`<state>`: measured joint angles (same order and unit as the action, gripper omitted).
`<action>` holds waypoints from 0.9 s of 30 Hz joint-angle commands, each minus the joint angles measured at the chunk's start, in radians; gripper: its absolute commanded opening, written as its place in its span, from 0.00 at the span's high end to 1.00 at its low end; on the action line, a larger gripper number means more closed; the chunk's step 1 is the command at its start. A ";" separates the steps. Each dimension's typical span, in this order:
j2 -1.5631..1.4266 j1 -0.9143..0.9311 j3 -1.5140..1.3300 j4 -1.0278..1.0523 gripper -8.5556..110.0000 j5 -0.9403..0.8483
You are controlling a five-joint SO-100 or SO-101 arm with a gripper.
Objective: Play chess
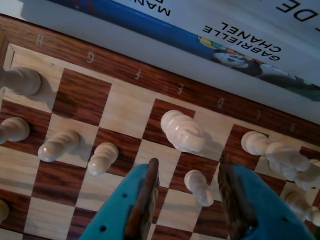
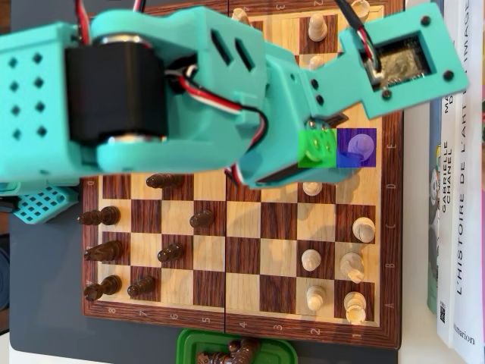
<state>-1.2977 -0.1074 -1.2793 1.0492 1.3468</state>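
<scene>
At the bottom of the wrist view, the gripper [image 1: 187,200] hangs over the chessboard [image 1: 125,107] with jaws partly open and nothing held. A white pawn [image 1: 198,187] stands in the gap between the fingertips, closer to the right-hand pad [image 1: 231,200] in that view, not touching either as far as can be seen. Its long axis is upright on the board, but the coming move looks like a reach past it. Just beyond it stands a taller white piece [image 1: 182,132], the one to go for. Another pawn [image 1: 102,158] sits left of the left finger, with clear squares between. Farther off, the lettered board edge and books [image 1: 240,42] limit room. In the overhead view the arm [image 2: 189,91] hides this area; dark pieces [image 2: 170,252] stand well apart across the board.
</scene>
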 commanded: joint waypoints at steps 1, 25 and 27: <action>-0.008 0.011 0.052 -0.006 0.78 -0.006; 0.078 0.008 0.138 -0.005 0.78 -0.005; 0.095 0.005 0.143 -0.011 0.78 -0.005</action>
<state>-1.1965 -0.1058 -1.1904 1.0492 1.3468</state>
